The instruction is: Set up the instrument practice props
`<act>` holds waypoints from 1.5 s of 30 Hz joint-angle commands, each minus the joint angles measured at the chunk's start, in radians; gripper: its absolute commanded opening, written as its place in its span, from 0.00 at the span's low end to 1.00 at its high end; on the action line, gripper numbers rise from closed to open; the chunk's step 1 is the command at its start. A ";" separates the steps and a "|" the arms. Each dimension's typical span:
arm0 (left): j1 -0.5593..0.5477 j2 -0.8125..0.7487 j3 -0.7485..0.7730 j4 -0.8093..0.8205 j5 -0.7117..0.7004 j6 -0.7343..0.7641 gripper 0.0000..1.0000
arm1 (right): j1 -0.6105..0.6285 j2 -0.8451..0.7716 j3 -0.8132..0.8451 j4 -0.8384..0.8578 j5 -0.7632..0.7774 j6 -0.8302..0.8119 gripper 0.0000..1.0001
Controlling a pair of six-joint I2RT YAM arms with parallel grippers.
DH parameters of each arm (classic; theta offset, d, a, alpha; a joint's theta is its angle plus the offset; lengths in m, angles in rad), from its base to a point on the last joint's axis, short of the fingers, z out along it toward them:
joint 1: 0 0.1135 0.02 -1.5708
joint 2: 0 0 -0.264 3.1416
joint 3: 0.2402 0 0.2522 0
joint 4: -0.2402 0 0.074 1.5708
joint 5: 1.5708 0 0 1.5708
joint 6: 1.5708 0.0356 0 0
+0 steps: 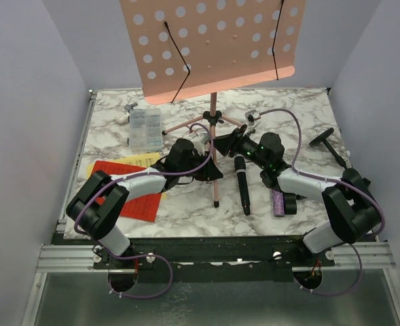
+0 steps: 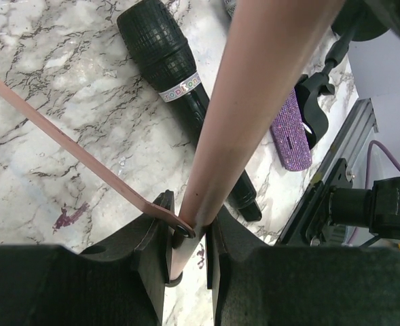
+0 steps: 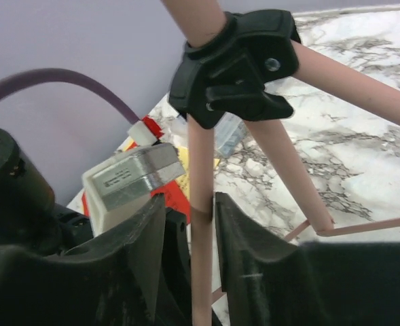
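obstacles: tripod legs [image 1: 215, 190], black microphone [image 1: 242, 185], purple glitter microphone [image 1: 278, 202] mid-table | free: table [image 1: 308, 102] far-right corner

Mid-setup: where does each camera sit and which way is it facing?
Top external: above and behind the bases, looking down at the marble table and pink music rack; left arm and right arm show.
Left wrist: on the left arm, looking along the left hand gripping a tripod leg.
Right wrist: on the right arm, looking along the right hand past the black tripod hub.
Top and left wrist share the black microphone.
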 commanded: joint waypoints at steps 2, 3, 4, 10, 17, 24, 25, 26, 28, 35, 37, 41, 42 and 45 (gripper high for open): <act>0.001 0.010 -0.046 -0.216 -0.061 0.019 0.16 | 0.030 0.046 -0.041 0.149 0.091 0.012 0.25; 0.001 0.003 -0.049 -0.218 -0.062 0.019 0.18 | 0.034 0.050 -0.042 0.155 0.101 0.009 0.25; 0.001 -0.005 -0.051 -0.219 -0.060 0.019 0.20 | 0.038 0.053 -0.045 0.163 0.113 0.005 0.25; 0.009 -0.074 -0.057 -0.268 -0.077 0.005 0.46 | 0.072 0.056 -0.050 0.144 0.226 -0.029 0.06; 0.071 -0.315 -0.128 -0.337 -0.063 -0.069 0.99 | 0.179 0.106 -0.039 0.126 0.527 -0.066 0.01; 0.136 -0.630 -0.097 -0.591 -0.182 -0.140 0.99 | 0.282 0.198 0.108 -0.136 1.036 0.127 0.01; 0.144 -0.653 -0.091 -0.630 -0.197 -0.157 0.99 | 0.289 0.210 0.131 -0.176 1.069 0.170 0.00; 0.151 -0.678 -0.091 -0.661 -0.210 -0.171 0.99 | 0.292 0.224 0.145 -0.198 1.092 0.195 0.00; 0.165 -0.710 -0.091 -0.707 -0.233 -0.199 0.99 | 0.294 0.252 0.167 -0.205 1.112 0.223 0.00; 0.237 -0.694 -0.045 -0.854 -0.355 -0.211 0.99 | 0.296 0.282 0.203 -0.227 1.077 0.155 0.10; 0.269 -0.645 -0.032 -0.860 -0.335 -0.192 0.99 | 0.296 0.251 0.149 -0.161 0.994 0.076 0.24; 0.330 -0.515 0.031 -0.936 -0.472 -0.201 0.99 | 0.296 0.161 0.073 -0.039 0.852 -0.103 0.53; 0.345 -0.473 0.048 -0.960 -0.512 -0.209 0.99 | 0.296 0.134 0.080 -0.074 0.824 -0.125 0.58; 0.378 -0.364 0.097 -1.030 -0.560 -0.235 0.99 | 0.296 0.058 0.121 -0.300 0.784 -0.094 0.68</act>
